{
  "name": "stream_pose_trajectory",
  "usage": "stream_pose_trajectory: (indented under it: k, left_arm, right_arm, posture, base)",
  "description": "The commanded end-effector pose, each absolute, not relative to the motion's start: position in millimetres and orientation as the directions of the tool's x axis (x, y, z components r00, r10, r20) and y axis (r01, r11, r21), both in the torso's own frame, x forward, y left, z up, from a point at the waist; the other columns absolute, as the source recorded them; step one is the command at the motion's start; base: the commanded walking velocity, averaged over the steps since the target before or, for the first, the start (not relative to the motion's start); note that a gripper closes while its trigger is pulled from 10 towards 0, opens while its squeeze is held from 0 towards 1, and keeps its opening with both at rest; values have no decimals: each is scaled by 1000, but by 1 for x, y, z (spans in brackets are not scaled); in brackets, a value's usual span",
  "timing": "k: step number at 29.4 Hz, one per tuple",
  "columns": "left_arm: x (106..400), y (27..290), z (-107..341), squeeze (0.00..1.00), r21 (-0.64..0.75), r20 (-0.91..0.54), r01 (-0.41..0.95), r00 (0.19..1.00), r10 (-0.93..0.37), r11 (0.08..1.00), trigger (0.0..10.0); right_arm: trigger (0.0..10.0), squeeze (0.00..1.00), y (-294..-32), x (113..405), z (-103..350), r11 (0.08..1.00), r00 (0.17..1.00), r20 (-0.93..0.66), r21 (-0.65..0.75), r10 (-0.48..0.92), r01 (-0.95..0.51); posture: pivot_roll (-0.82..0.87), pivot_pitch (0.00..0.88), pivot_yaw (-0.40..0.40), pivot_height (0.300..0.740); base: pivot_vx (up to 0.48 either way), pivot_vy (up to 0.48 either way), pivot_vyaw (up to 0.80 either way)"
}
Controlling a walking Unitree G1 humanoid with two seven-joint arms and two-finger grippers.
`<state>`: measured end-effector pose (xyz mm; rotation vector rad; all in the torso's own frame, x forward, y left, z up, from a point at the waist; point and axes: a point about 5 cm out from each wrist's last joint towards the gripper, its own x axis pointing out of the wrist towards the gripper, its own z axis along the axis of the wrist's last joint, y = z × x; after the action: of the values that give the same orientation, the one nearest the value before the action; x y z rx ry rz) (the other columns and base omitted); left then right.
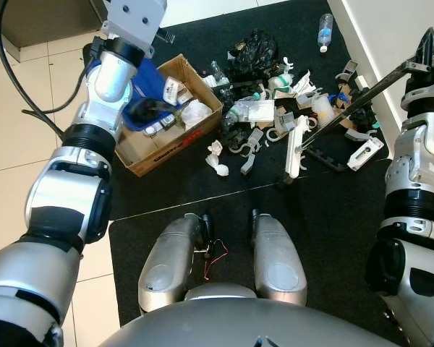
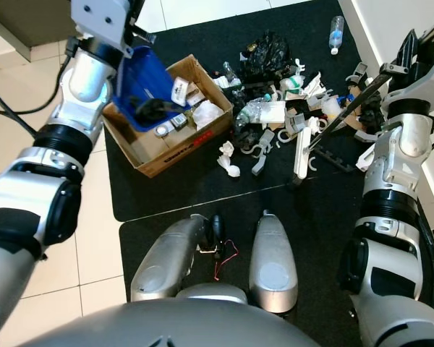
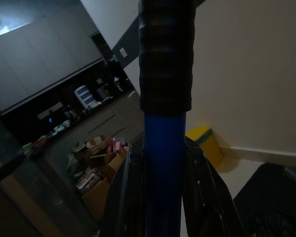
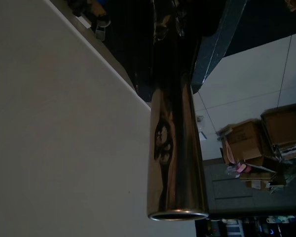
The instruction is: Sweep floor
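My left gripper (image 3: 164, 197) is shut on the blue handle (image 3: 164, 163) of a blue dustpan (image 1: 146, 85). The dustpan hangs tilted over an open cardboard box (image 1: 148, 160) with some dark litter in its lip. At the far right, my right gripper (image 1: 428, 49) is shut on the metal pole (image 1: 354, 100) of a broom. The pole slants down to the broom's white head (image 1: 297, 148), which rests on the black mat (image 1: 333, 217) at the near edge of a litter pile (image 1: 275, 108) of white plastic scraps and wrappers.
The box holds several bits of rubbish. A black bag (image 1: 253, 50) and a plastic bottle (image 1: 325, 30) lie beyond the pile. A white wall (image 1: 390, 29) runs along the right, a black cable (image 1: 14, 79) crosses the tiles on the left, and my feet (image 1: 224, 253) stand on the mat.
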<state>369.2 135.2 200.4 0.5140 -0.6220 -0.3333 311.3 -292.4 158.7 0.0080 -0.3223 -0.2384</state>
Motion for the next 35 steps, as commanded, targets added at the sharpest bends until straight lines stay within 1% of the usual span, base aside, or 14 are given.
stream_pose_trajectory:
  k: [1,5,6,7,9,13,17,18,20,23,25,31,32,35]
  left_arm:
    - [366,132,207,0,627,459,165,711,-533,761,10000]
    - [357,115,192,0,719,378,257,636,-673,646,10000]
    - [352,109,186,0,759,340,281,599,-725,587,10000]
    - [352,109,186,0,759,340,281,599,-725,587,10000]
    - [346,101,178,0,805,283,313,546,-789,505,10000]
    - [341,96,173,0,833,238,333,504,-830,442,10000]
    - [330,92,159,0,886,125,363,413,-902,289,10000]
    - [330,92,159,0,886,125,363,413,-902,289,10000]
    - [324,95,148,0,898,61,381,384,-921,218,10000]
    - [322,97,143,0,901,35,388,376,-926,192,10000]
    - [318,102,134,0,908,-20,396,365,-931,135,10000]
    - [313,108,125,0,910,-78,408,345,-935,75,10000]
    - [310,112,120,0,915,-112,401,334,-936,34,10000]
    - [309,115,115,0,920,-147,393,339,-929,-2,10000]
  right_arm:
    - [10000,0,-293,310,163,973,909,348,48,-229,227]
    - [10000,0,-292,309,163,972,908,350,52,-231,228]
    - [10000,0,-292,310,163,973,907,351,53,-230,226]
    - [10000,0,-292,310,163,973,907,351,53,-230,226]
    - [10000,0,-291,310,164,973,907,354,55,-229,224]
    - [10000,0,-290,310,164,973,906,357,57,-228,223]
    - [10000,0,-292,308,164,972,902,362,60,-233,227]
    - [10000,0,-292,308,164,972,902,362,60,-233,227]
    - [10000,0,-292,308,164,971,901,364,63,-236,229]
    - [10000,0,-292,308,164,971,900,365,65,-238,230]
    - [10000,0,-292,308,164,971,900,365,67,-238,229]
    - [10000,0,-292,309,164,971,900,365,70,-237,228]
    - [10000,0,-292,309,164,971,900,364,72,-238,228]
    - [10000,0,-292,310,164,971,901,363,74,-239,227]
  posture:
    - [-40,100,46,740]
    - [-38,101,49,740]
    - [-38,101,51,740]
    - [-38,101,51,740]
    - [-40,100,57,740]
    - [-39,99,58,740]
    - [-39,97,62,740]
    - [-39,97,62,740]
    - [-38,95,65,740]
    - [-36,94,65,740]
    - [-31,93,63,740]
    - [-27,93,62,740]
    - [-25,95,61,740]
    - [-22,95,60,740]
  base:
    - [0,0,0]
    - [0,0,0]
    - [0,0,0]
    - [0,0,0]
    - [0,0,0]
    - [0,0,0]
    - [0,0,0]
    - [0,0,0]
    - [0,0,0]
    - [0,0,0]
    - [0,0,0]
    - [0,0,0]
    - [0,0,0]
    - [0,0,0]
